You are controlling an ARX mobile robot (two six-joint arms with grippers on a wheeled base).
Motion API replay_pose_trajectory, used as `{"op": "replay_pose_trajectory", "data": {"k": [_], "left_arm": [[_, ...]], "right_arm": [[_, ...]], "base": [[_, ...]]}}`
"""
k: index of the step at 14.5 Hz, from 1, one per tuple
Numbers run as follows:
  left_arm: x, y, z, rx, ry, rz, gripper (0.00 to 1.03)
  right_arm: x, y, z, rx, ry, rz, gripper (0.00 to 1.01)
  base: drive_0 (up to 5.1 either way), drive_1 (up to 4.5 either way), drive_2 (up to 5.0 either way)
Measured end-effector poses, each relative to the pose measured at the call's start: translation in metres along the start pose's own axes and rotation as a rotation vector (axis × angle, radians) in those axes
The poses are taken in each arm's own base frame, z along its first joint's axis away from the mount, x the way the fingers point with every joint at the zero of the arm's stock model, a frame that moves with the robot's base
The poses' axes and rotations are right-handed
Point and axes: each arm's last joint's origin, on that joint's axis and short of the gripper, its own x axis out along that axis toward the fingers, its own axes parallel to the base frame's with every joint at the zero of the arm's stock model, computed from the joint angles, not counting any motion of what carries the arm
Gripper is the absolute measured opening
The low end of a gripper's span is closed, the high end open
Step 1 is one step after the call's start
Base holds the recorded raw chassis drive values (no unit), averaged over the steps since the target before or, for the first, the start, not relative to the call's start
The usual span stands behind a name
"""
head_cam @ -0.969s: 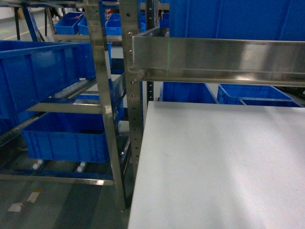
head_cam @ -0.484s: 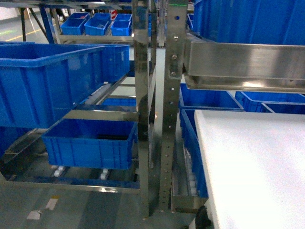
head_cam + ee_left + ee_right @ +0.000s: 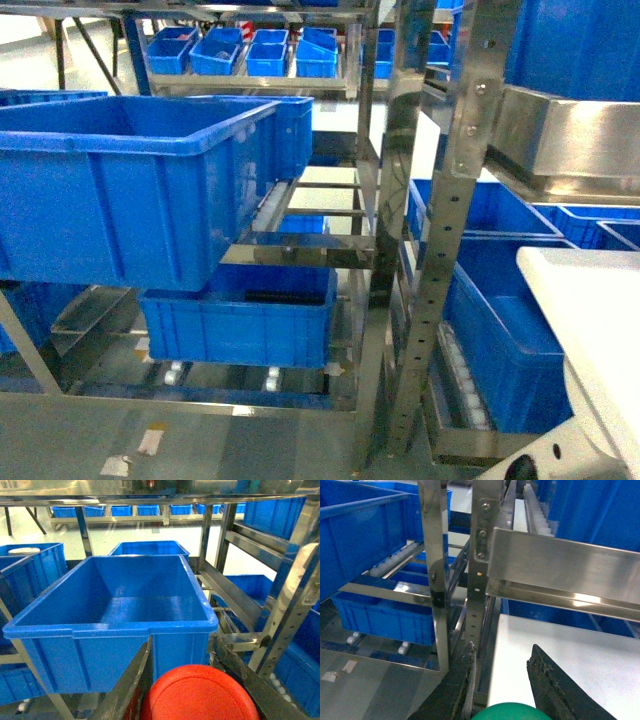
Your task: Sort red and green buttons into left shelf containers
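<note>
Head view: forward and slightly down, close to the steel-framed shelving (image 3: 400,250). Left wrist view: out past the left gripper (image 3: 197,680), close before the large open blue plastic bin (image 3: 120,605). Right wrist view: beyond the right gripper (image 3: 502,680), same shelving ahead.

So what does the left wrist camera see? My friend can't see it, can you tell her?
A red button sits between the fingers of the left gripper, right at the bottom of the picture. Just ahead is a big blue bin with nothing visible inside, resting on a shiny metal shelf rack.
</note>
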Motion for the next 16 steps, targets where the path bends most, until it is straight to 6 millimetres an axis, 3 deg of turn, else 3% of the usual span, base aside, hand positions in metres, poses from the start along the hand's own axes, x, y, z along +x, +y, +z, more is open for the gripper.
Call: {"op": "replay_pose_trajectory", "data": {"k": [16], "left_arm": [[0.0001, 0.0000, -0.0006, 0.001, 0.003, -0.002, 0.32]], "right_arm": [[0.0001, 0.0001, 0.0004, -0.001, -0.001, 0.003, 0.29]], "base": [[-4.8, 3.28, 1.7]]}}
